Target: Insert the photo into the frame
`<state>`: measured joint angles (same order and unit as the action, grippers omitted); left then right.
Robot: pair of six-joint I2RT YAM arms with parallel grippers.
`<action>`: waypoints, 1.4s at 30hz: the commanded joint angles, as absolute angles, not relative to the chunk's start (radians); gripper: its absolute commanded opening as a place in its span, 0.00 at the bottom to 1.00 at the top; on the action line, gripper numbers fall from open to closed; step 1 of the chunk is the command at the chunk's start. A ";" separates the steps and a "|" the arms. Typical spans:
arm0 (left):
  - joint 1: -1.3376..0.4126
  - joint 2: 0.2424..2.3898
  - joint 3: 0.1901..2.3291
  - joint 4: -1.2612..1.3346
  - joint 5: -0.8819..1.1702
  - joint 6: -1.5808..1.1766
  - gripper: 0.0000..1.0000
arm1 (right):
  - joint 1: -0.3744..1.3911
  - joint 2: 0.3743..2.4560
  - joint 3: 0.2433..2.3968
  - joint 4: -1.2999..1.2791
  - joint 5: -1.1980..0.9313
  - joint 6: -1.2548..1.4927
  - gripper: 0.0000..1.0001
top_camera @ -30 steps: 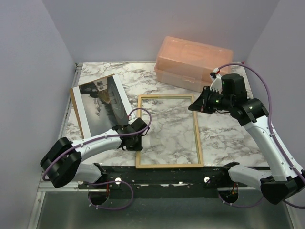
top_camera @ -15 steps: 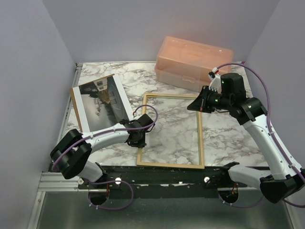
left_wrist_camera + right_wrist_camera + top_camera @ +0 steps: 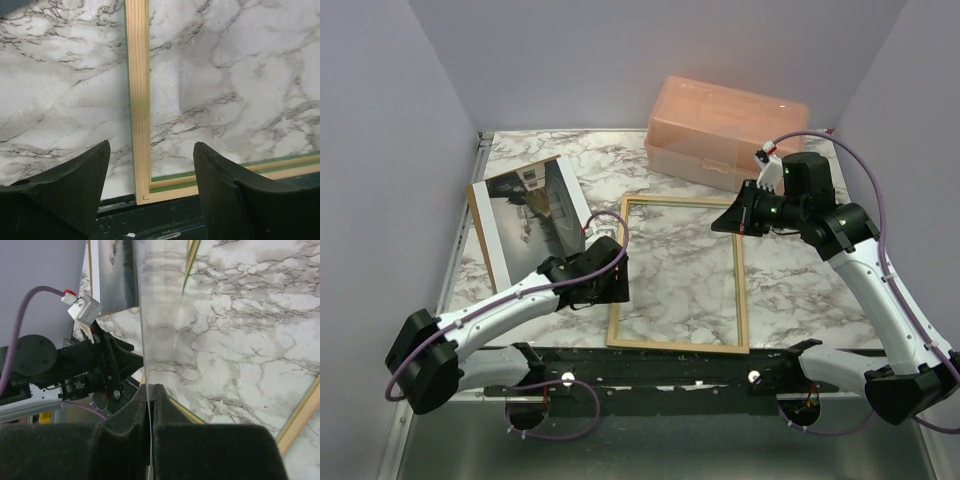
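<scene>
The frame (image 3: 742,290) lies flat mid-table with its pale wood back up; a thin green edge shows in the left wrist view (image 3: 138,100). My left gripper (image 3: 610,285) is open and empty, its jaws straddling the frame's left rail near the near-left corner (image 3: 152,150). My right gripper (image 3: 732,218) is shut on the edge of a thin clear pane (image 3: 165,315) and holds it tilted over the frame's far right part (image 3: 150,390). The photo (image 3: 530,215) lies face up at the left, on the brown backing panel (image 3: 478,225).
A peach plastic box (image 3: 725,130) stands at the back right, close behind my right gripper. The black base rail (image 3: 670,365) runs along the near edge, just below the frame. Purple walls close in both sides.
The frame's far end has shifted to the right, so it lies slightly skewed. My left arm has swung back to the left, its gripper still at the left rail. The right gripper has barely moved.
</scene>
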<state>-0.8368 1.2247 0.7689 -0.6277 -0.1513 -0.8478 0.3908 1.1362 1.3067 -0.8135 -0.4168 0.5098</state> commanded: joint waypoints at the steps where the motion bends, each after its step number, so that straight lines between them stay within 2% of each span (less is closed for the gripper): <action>1: -0.830 1.086 0.720 -0.675 -0.204 -0.886 0.69 | 0.381 1.155 1.305 -0.761 -0.543 0.492 0.00; 8: -0.809 0.942 0.619 -0.656 -0.169 -0.916 0.66 | 0.353 1.198 1.296 -0.732 -0.754 0.500 0.00; 16: -0.788 0.948 0.566 -0.638 -0.153 -0.932 0.61 | 0.273 1.221 1.253 -0.727 -0.886 0.524 0.00; 20: -0.781 0.981 0.562 -0.609 -0.145 -0.932 0.57 | 0.229 1.222 1.222 -0.733 -0.902 0.531 0.00; 30: -0.761 1.189 0.593 -0.446 -0.094 -0.888 0.56 | 0.184 1.220 1.238 -0.859 -0.770 0.462 0.00; 32: -0.761 1.239 0.598 -0.413 -0.091 -0.875 0.51 | 0.184 1.219 1.239 -0.868 -0.752 0.456 0.00; 39: -0.761 1.342 0.662 -0.402 -0.104 -0.843 0.15 | 0.181 1.219 1.250 -0.878 -0.732 0.447 0.00; 42: -0.761 1.351 0.700 -0.419 -0.108 -0.844 0.07 | 0.181 1.219 1.249 -0.878 -0.729 0.446 0.00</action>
<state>-0.7670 1.3312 0.6483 -0.4221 -0.0940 -0.8532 0.1875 1.2266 1.2221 -0.8654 -0.7418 0.4629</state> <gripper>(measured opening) 0.192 0.050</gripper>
